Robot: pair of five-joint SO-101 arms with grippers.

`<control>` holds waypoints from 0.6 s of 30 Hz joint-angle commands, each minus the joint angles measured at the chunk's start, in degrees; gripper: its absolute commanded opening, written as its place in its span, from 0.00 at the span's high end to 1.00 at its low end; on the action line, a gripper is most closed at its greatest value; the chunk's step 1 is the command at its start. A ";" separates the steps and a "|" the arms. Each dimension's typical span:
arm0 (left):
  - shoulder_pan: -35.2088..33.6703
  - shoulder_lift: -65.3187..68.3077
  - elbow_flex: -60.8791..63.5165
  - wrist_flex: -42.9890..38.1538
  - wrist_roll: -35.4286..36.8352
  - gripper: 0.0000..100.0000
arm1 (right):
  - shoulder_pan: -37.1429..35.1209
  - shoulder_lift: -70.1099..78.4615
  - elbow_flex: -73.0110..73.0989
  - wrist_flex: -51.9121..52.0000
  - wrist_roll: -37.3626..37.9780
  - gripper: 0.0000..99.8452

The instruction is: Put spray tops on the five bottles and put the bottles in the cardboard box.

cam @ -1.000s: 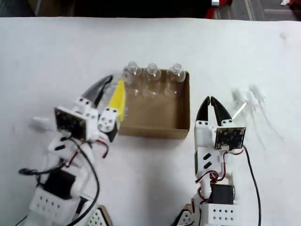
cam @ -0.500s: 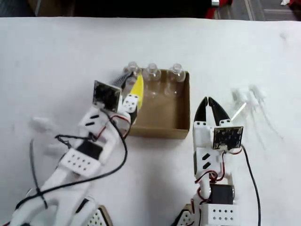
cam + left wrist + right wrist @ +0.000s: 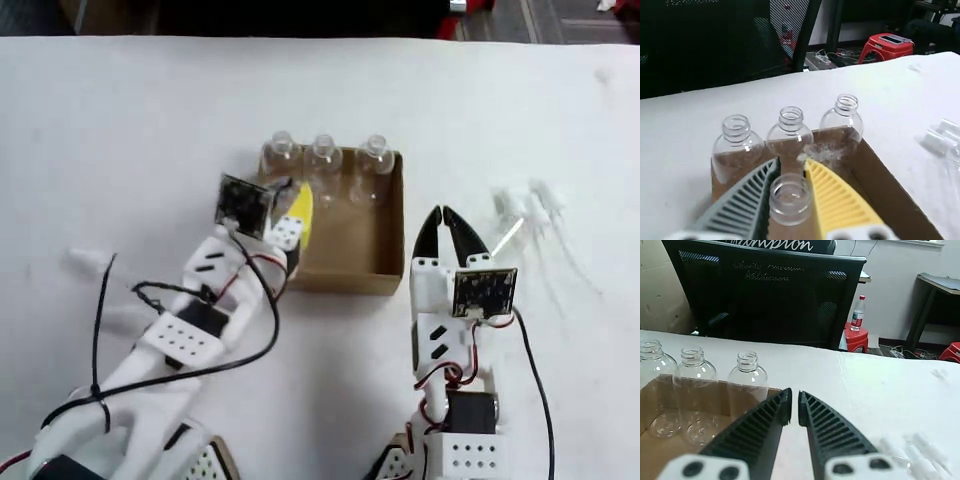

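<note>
Four bottles [image 3: 790,131], one cardboard box [image 3: 340,279]

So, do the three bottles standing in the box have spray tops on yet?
No, the three bottles along the far wall of the cardboard box all show bare, open necks.

A white table top [image 3: 120,110] spreads across the high view. Past its far edge, at one o'clock, a scrap of red plastic [image 3: 480,6] sits beside grey flooring [image 3: 570,20]. In the right wrist view a black mesh-backed office chair [image 3: 765,295] stands behind the table. Beyond it a red plastic stool [image 3: 856,337] carries an upright clear drink bottle with a red label [image 3: 857,312], near a dark desk [image 3: 940,282]. In the left wrist view, loose cables [image 3: 825,57] lie on the floor.
</note>
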 commanded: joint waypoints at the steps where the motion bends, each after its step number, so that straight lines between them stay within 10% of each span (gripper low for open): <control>1: 3.74 -0.40 0.26 -1.23 0.35 0.98 | -0.22 -0.31 0.44 -0.13 0.88 0.98; 18: 2.07 -0.48 0.35 -1.14 0.26 0.96 | -0.13 -0.31 0.44 -0.22 0.97 0.98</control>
